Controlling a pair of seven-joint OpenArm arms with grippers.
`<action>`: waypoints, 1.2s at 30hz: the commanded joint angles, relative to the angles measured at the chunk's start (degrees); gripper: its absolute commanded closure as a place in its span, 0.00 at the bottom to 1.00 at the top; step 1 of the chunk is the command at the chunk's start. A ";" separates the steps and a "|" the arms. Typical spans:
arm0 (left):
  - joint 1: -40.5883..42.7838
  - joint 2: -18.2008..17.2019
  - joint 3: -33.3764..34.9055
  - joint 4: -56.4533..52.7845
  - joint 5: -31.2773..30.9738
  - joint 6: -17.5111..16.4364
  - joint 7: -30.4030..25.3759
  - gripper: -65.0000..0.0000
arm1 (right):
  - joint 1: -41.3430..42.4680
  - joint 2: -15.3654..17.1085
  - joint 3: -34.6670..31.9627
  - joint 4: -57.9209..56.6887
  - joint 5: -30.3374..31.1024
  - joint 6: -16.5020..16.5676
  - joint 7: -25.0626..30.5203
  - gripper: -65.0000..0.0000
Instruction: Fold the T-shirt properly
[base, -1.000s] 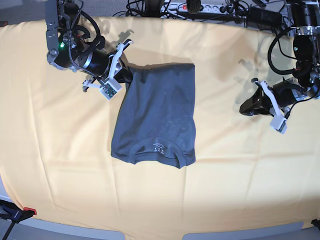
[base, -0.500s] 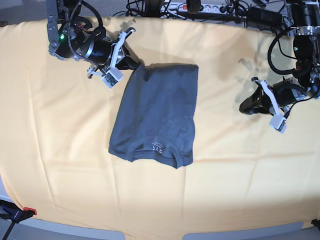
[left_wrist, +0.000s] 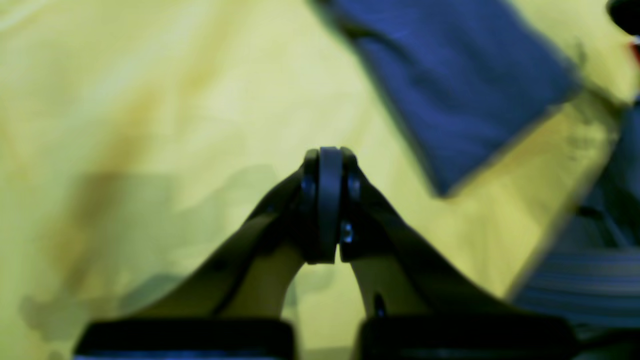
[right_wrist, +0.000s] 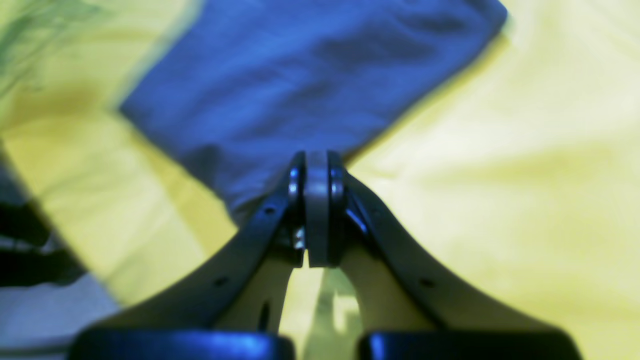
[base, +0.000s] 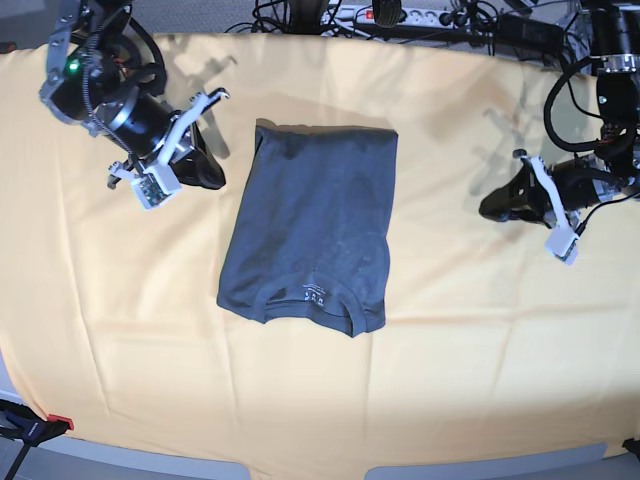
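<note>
Leftmost in the base view, the right gripper (base: 210, 172) hangs over the yellow cloth (base: 90, 300) just beside the garment's upper left corner, apart from it. Its wrist camera shows the fingers (right_wrist: 317, 210) pressed flat together with nothing between them, the fabric's corner lying just beyond their tips. At the middle lies the T-shirt (base: 312, 228), dark slate blue-grey, folded into a tall narrow panel with both sleeves tucked out of sight. Its far edge runs straight; the near end is slightly wider and carries the ribbed round collar (base: 312, 312), with a small white label (base: 315, 295) printed just above it. Soft wrinkles cross the surface, and the whole panel leans a little. Further right, well apart from the shirt, the left gripper (base: 490, 208) hangs high over bare cloth, its fingers (left_wrist: 327, 200) likewise closed tight on nothing.
</note>
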 joint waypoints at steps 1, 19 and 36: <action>-0.44 -1.29 -1.70 0.90 -4.90 -0.47 1.27 1.00 | -0.24 0.33 2.62 1.01 4.79 1.36 1.18 1.00; 35.89 0.87 -28.17 27.85 -12.80 2.08 7.39 1.00 | -23.17 1.42 40.17 2.23 40.36 5.41 -20.74 1.00; 71.99 16.50 -22.82 34.71 -5.62 0.07 8.15 1.00 | -47.34 1.42 31.52 -12.55 39.06 5.41 -23.45 1.00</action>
